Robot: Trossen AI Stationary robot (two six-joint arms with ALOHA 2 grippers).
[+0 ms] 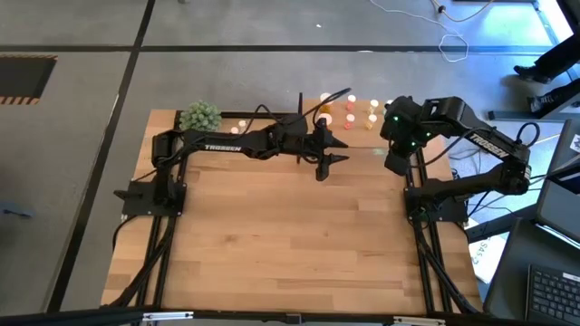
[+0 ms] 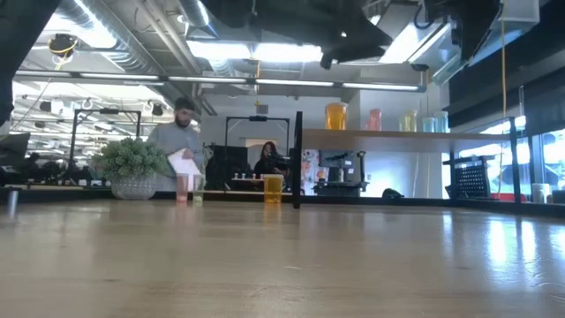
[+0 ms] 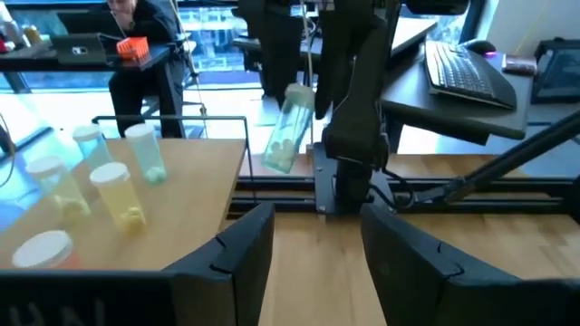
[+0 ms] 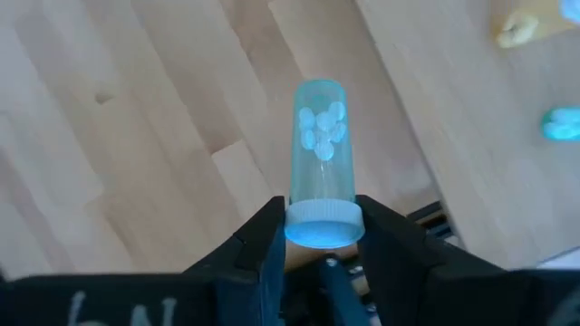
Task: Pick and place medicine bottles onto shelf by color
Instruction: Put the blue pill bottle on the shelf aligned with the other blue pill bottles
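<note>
1. Right gripper (image 4: 317, 237): fingers are clamping the pale cap of a green bottle (image 4: 321, 149), holding it above the table (image 4: 136, 136) beside the shelf (image 3: 181, 181).
2. Left gripper (image 3: 313, 249): fingers are partly open, empty, near the shelf.

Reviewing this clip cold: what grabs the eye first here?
The right gripper clamps a pale green bottle by its cap end, held in the air near the shelf. On the shelf stand more bottles, sorted by color. The left gripper hangs open beside the shelf.
</note>
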